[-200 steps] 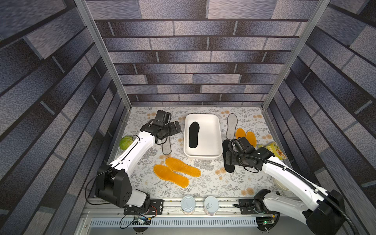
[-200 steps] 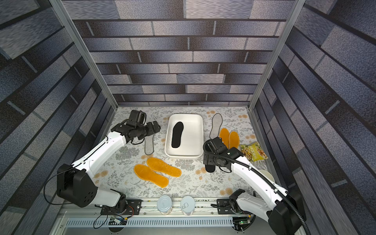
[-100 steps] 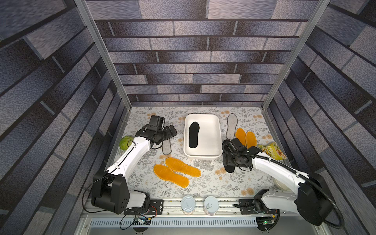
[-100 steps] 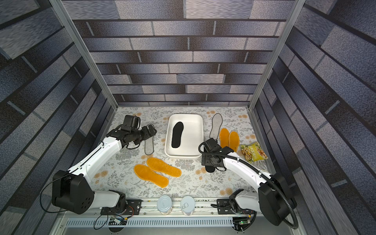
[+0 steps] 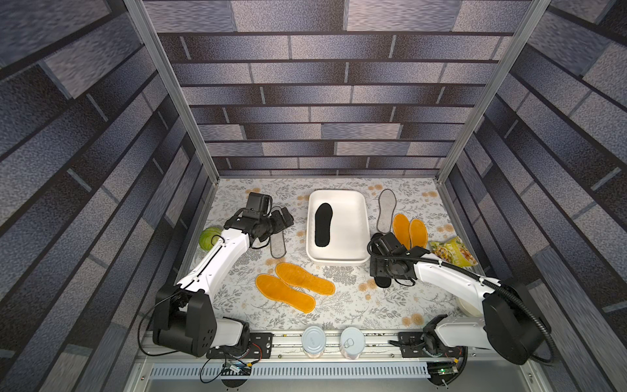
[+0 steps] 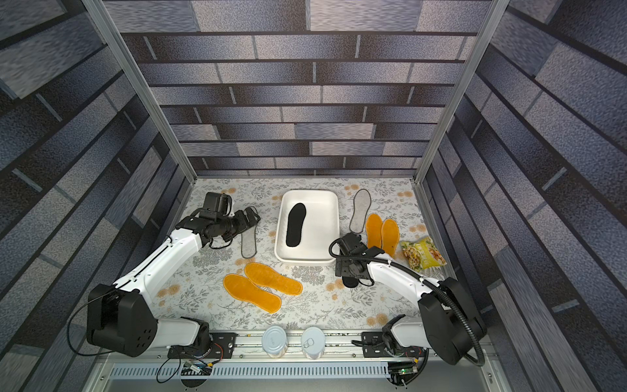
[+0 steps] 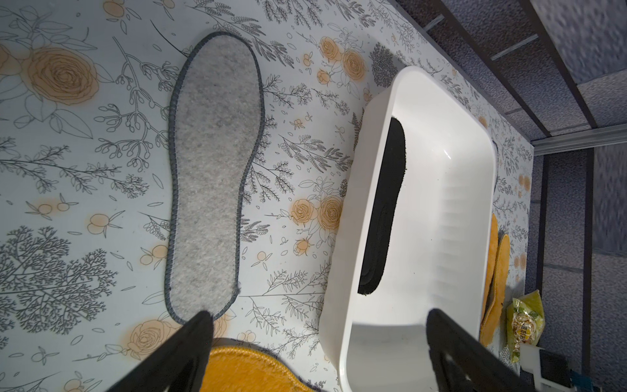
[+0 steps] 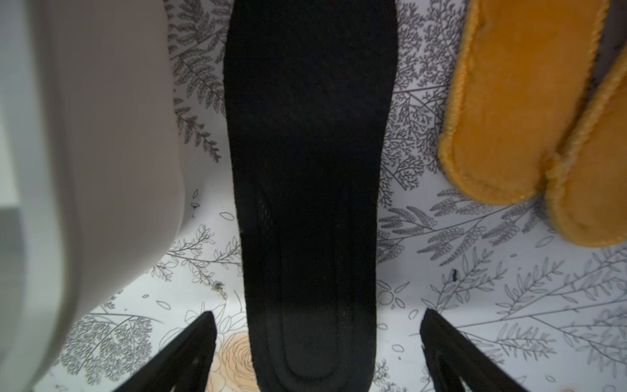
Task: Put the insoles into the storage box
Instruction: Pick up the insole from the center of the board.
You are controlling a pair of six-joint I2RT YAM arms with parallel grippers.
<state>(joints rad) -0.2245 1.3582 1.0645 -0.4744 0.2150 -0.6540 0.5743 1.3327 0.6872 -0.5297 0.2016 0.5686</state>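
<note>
the right hand (image 8: 319, 322) is released, its two fingers (image 8: 200, 342) spread wider than the heel of a black insole (image 8: 312, 169) lying flat on the surface (image 8: 475, 305) between them. i cannot tell whether the tips touch the surface. that insole runs front to back, heel toward the robot and toe toward the back wall, just beside the right long wall of the storage box (image 8: 101, 152). the left hand (image 7: 319, 317) is likewise released and grasps nothing; it hangs over the near end of a grey insole (image 7: 213, 163).

there are eight insoles: two black, two grey, four orange. one is in the storage box, the second black insole (image 5: 323, 225). it lies flat on the box floor along the box's long axis, a little aslant and nearer the left wall. from above, which end is the toe is hard to make out.

the other seven lie on the surface. the grey one under the left hand lies left of the box and parallel to it. the second grey insole (image 5: 386, 210) lies right of the box toward the back, also front to back. the right orange pair (image 5: 401, 227) lies side by side with edges touching, front to back, right of the black insole under the right hand. the front orange pair (image 5: 285, 293) lies diagonally in front of the box, sides touching.

two tin cans (image 5: 314, 341) stand at the front rail, a green ball (image 5: 209, 237) sits at the left edge and a snack bag (image 5: 453, 250) at the right.
</note>
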